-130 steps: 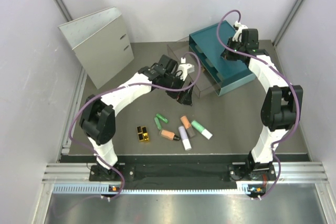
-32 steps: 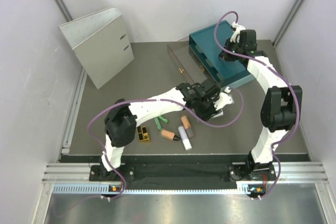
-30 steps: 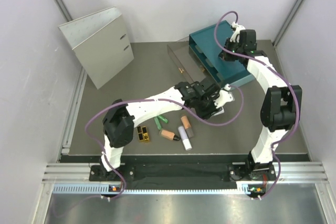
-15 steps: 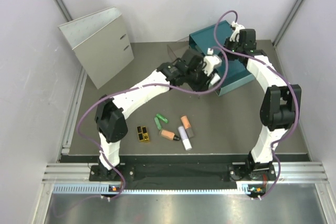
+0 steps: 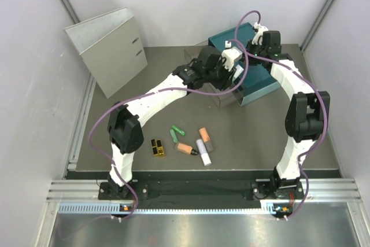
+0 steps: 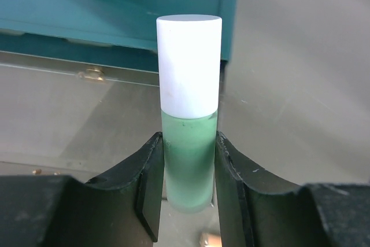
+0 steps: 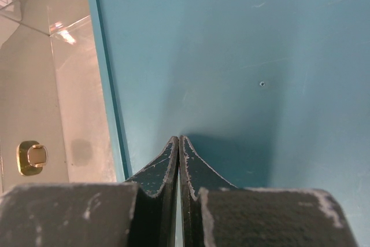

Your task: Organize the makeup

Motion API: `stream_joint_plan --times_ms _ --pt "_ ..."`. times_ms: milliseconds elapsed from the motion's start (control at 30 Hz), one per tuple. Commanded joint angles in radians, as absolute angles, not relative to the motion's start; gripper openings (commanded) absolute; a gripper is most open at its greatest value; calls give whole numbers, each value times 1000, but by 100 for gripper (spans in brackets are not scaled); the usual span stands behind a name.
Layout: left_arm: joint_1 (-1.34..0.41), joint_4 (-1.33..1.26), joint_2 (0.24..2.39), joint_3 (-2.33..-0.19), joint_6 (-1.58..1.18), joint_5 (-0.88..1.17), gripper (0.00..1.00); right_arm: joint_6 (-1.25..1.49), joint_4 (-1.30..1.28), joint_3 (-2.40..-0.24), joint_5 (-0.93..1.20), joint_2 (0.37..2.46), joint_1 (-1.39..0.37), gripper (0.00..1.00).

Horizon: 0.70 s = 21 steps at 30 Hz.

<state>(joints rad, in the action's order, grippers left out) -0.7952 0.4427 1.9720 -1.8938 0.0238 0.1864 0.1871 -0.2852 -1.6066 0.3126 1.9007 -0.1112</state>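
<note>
Fingers [image 6: 149, 189] of left gripper [image 6: 189, 143] clamped on green tube with white cap [image 6: 189, 108], held off table [image 5: 115, 120] near teal drawer box [image 6: 115, 10] and clear plastic box [image 6: 87, 114]. Right gripper [image 7: 178, 143]: I see fingers pressed together, empty, tips at teal drawer box top. Green tube [image 5: 177, 132], peach-orange tubes [image 5: 185, 149], white-lilac tube [image 5: 203, 152], gold-and-black block [image 5: 156, 147] lie on table.

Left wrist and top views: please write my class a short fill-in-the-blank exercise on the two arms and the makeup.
1. The left end effector grips a green tube whose cap is ___.
2. The right end effector is shut, its tips at the ___ drawer box.
3. In the top view, the gold-and-black block lies ___ of the white-lilac tube.
Missing words: white; teal; left.
</note>
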Motion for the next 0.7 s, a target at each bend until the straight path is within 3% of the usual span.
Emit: stream_joint_plan --times_ms 0,300,667 --pt "-798 333 2005 -1930 12 85 0 181 -416 -1601 298 1970 -124 0" --pt "-769 245 2031 -1885 -239 12 0 184 -420 -1621 310 1991 -124 0" --pt "-767 429 2117 -2048 -460 -187 0 184 -428 -1628 311 2003 -124 0"
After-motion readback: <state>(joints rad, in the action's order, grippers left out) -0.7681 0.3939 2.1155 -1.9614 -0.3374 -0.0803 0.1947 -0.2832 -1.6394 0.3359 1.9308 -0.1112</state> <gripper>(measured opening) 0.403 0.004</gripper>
